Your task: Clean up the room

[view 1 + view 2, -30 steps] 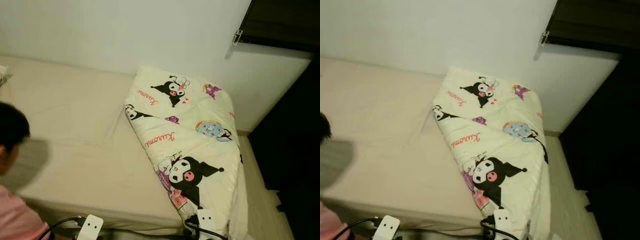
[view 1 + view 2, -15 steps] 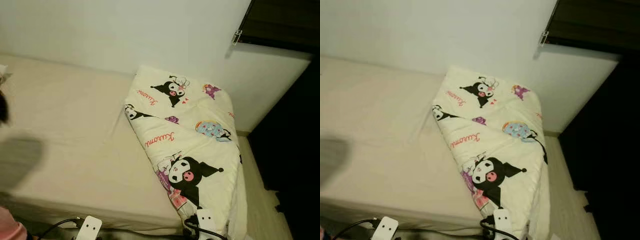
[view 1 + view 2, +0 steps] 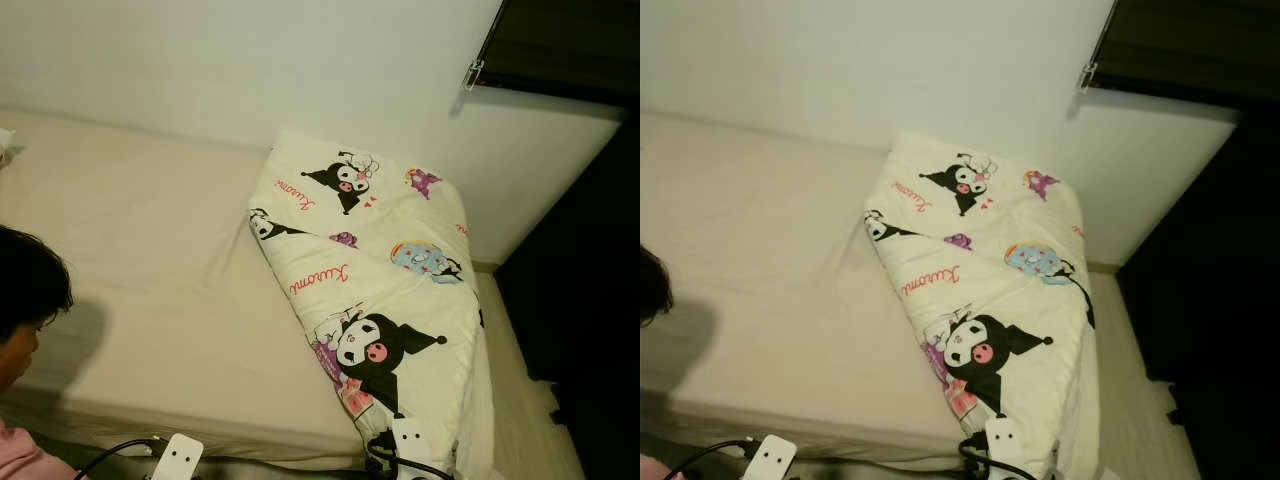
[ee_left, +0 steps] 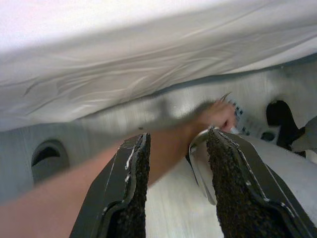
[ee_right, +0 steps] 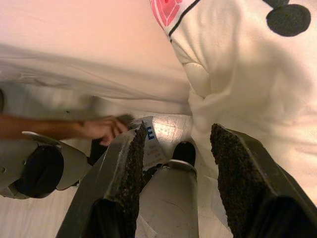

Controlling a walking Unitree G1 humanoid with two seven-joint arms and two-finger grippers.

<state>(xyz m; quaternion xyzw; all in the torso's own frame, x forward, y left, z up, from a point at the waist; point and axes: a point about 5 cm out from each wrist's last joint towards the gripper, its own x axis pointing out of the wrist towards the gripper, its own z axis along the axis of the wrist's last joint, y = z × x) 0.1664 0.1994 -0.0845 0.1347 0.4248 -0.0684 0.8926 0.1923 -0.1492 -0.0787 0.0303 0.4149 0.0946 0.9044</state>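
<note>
A folded cream blanket (image 3: 380, 270) printed with black cartoon figures lies on the right end of the bed (image 3: 150, 260). Both arms hang low at the bed's near edge. My left gripper (image 4: 178, 144) is open above the floor beside the bed frame. Beyond its fingers, a person's arm reaches across, hand (image 4: 217, 113) on a white packet (image 4: 242, 124). My right gripper (image 5: 179, 134) is open too, below the blanket's hanging corner (image 5: 237, 74). Past it, the same person's hand (image 5: 101, 129) touches a white paper with blue print (image 5: 154, 141) on the floor.
A person's head (image 3: 30, 300) is at the lower left, close to the bed's near edge. A white wall runs behind the bed. A dark opening (image 3: 590, 300) and a strip of pale floor (image 3: 525, 400) lie to the right. My own leg (image 5: 168, 198) is under the right gripper.
The person's head, nearly gone from sight half a second ago, has risen again at the lower left. The blanket and bed have not moved.
</note>
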